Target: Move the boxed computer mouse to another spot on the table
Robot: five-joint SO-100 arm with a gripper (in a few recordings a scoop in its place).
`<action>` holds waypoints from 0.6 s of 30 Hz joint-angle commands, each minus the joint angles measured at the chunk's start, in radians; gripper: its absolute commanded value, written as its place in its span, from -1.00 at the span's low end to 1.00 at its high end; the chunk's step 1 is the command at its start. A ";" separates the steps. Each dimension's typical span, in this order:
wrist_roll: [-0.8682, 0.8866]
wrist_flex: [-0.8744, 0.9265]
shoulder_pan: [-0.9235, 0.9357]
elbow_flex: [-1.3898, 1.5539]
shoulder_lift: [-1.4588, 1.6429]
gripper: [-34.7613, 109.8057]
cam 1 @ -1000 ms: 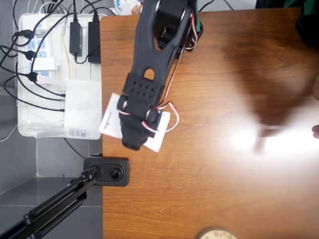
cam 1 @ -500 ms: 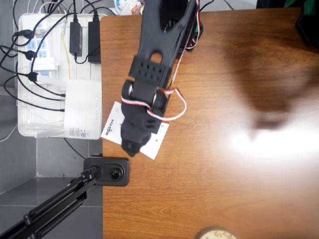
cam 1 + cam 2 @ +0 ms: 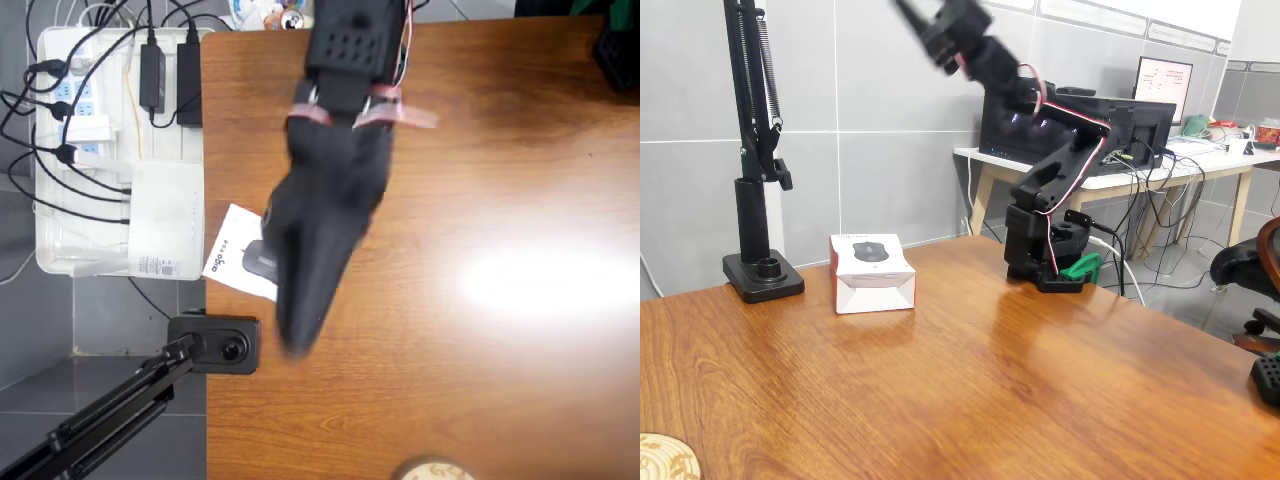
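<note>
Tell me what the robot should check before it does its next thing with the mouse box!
1. The boxed computer mouse rests flat on the table: ok.
2. Box fully on the tabletop: ok, though the overhead view puts it close to the left edge.
3. Tool clear of the box: ok, raised high above it.
4. Tool open or shut: cannot tell, it is blurred.
5. Black lamp stand base stands apart from the box: ok.
6. Bare wood in front of the box: ok.
</note>
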 commanded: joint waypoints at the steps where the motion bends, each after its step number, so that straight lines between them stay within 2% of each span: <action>1: 0.057 -0.141 -0.048 0.144 0.282 -0.52; 2: 0.069 -0.126 -0.051 0.178 0.354 -0.52; 4: 0.041 -0.359 -0.049 0.222 0.359 -0.52; 6: -0.060 -0.482 -0.015 0.238 0.359 -0.52; 8: -0.322 -0.676 0.009 0.305 0.359 -0.52; 11: -0.399 -0.930 0.087 0.373 0.357 -0.52; 14: -0.420 -1.264 0.123 0.509 0.359 -0.52; 18: -0.433 -1.261 0.115 0.509 0.354 -0.52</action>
